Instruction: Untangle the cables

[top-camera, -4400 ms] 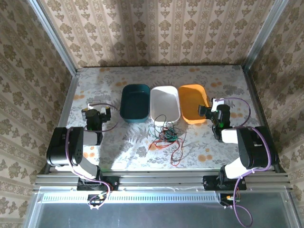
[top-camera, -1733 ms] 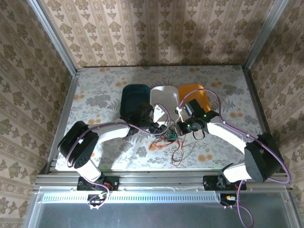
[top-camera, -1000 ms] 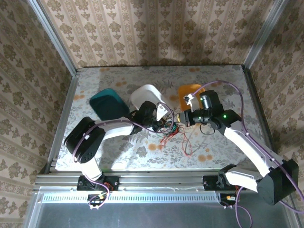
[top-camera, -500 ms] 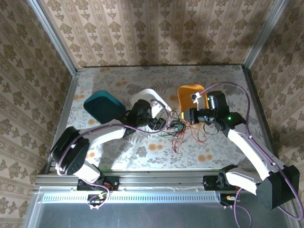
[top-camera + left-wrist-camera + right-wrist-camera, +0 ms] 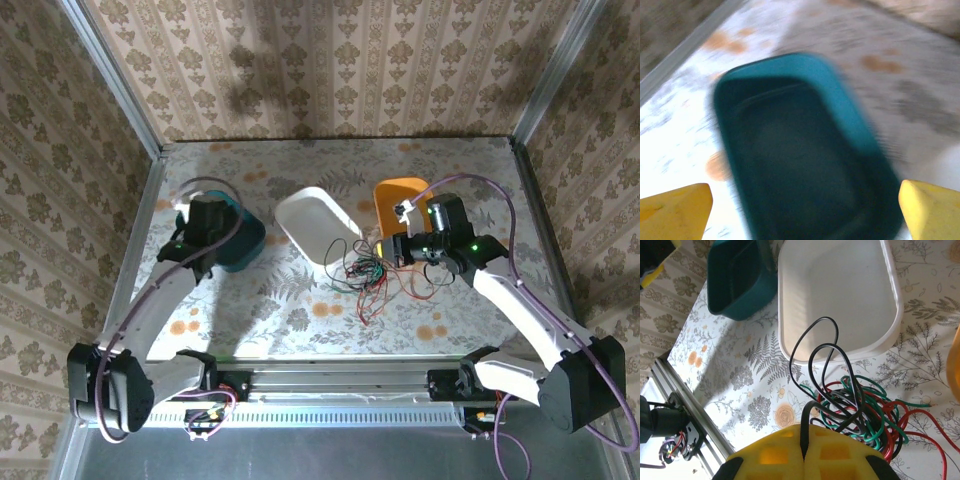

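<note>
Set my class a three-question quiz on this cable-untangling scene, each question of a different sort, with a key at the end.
1. True or false: the right claw is shut on a black cable.
2. The left claw hangs open over a tray of which colour? A. teal B. orange C. white
3. Name the three cable colours in the tangle.

Key
1. True: the black strand runs into the seam between the closed yellow fingers.
2. A, the teal tray.
3. Red, green and black.
</note>
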Robot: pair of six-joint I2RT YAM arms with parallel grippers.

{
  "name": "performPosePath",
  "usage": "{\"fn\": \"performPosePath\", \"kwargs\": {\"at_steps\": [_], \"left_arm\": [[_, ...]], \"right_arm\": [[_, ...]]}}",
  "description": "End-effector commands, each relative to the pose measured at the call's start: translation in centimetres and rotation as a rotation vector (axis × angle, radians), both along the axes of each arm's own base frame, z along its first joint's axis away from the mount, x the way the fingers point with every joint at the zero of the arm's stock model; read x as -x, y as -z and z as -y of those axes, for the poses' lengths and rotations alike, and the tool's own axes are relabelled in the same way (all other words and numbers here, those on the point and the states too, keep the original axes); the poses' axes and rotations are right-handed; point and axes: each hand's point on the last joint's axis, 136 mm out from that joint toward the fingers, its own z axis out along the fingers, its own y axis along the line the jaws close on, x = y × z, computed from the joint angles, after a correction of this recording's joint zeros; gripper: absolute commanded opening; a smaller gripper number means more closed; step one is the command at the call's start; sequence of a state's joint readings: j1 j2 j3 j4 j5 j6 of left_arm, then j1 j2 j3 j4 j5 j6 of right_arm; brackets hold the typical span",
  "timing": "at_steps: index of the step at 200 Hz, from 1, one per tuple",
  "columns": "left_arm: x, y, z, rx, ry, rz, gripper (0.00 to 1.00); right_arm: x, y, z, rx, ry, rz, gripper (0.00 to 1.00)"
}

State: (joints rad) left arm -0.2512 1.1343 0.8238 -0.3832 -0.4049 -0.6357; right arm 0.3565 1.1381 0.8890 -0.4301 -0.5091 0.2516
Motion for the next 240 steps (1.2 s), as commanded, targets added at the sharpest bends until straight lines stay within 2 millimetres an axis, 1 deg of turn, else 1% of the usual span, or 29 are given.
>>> {"fn": "performPosePath", "kwargs": {"at_steps": [1, 18, 32, 43, 60, 69, 83, 101, 117, 125, 139, 159, 187, 199, 212, 240], "left_arm": [[4.0, 5.7, -3.2, 0.116, -0.203, -0.210, 0.95], [3.4, 7.9, -3.7, 0.189, -0.224, -0.246, 0.92], [2.3, 9.3, -3.7, 0.223, -0.209, -0.259, 0.88], [1.3, 10.0, -3.5, 0.215, -0.180, -0.268, 0.84], [-0.3, 11.0, -3.3, 0.190, -0.142, -0.288, 0.75], [-1.2, 11.5, -3.1, 0.179, -0.117, -0.300, 0.67], [-2.7, 11.7, -2.5, 0.149, -0.063, -0.319, 0.48], [-4.0, 11.7, -0.5, 0.063, 0.052, -0.382, 0.27], [-4.0, 12.0, 1.4, -0.009, 0.152, -0.450, 0.15], [-3.7, 12.3, 2.4, -0.029, 0.191, -0.474, 0.08], [-2.7, 13.0, 3.7, -0.028, 0.238, -0.510, 0.00], [-0.8, 13.6, 5.1, -0.045, 0.293, -0.563, 0.00], [2.1, 14.2, 6.3, -0.064, 0.347, -0.625, 0.00], [2.8, 14.3, 6.9, -0.047, 0.365, -0.627, 0.00], [2.7, 14.2, 8.1, -0.029, 0.398, -0.599, 0.00], [0.4, 13.8, 11.2, 0.022, 0.481, -0.530, 0.00]], "right_arm": [[0.3, -0.1, -0.4, 0.024, -0.046, 0.015, 0.00], [0.4, -0.1, -0.4, 0.033, -0.048, 0.017, 0.00], [0.4, -0.1, -0.3, 0.036, -0.044, 0.021, 0.00], [0.4, -0.1, -0.3, 0.035, -0.040, 0.025, 0.00], [0.5, -0.2, -0.2, 0.037, -0.040, 0.025, 0.00], [0.5, -0.1, -0.2, 0.040, -0.039, 0.024, 0.00], [0.6, 0.0, -0.1, 0.046, -0.036, 0.022, 0.00], [0.7, 0.0, 0.1, 0.048, -0.026, 0.023, 0.00], [0.8, 0.1, 0.4, 0.054, -0.010, 0.030, 0.00], [0.8, 0.2, 0.6, 0.056, -0.003, 0.032, 0.00], [0.9, 0.3, 0.7, 0.057, 0.008, 0.034, 0.00], [0.9, 0.4, 0.9, 0.060, 0.017, 0.032, 0.00], [0.8, 0.4, 0.9, 0.064, 0.016, 0.037, 0.00], [0.6, 0.5, 0.9, 0.066, 0.017, 0.034, 0.00], [0.4, 0.6, 0.7, 0.062, 0.021, 0.032, 0.00], [-0.2, 0.9, 0.4, 0.042, 0.030, 0.021, 0.00]]}}
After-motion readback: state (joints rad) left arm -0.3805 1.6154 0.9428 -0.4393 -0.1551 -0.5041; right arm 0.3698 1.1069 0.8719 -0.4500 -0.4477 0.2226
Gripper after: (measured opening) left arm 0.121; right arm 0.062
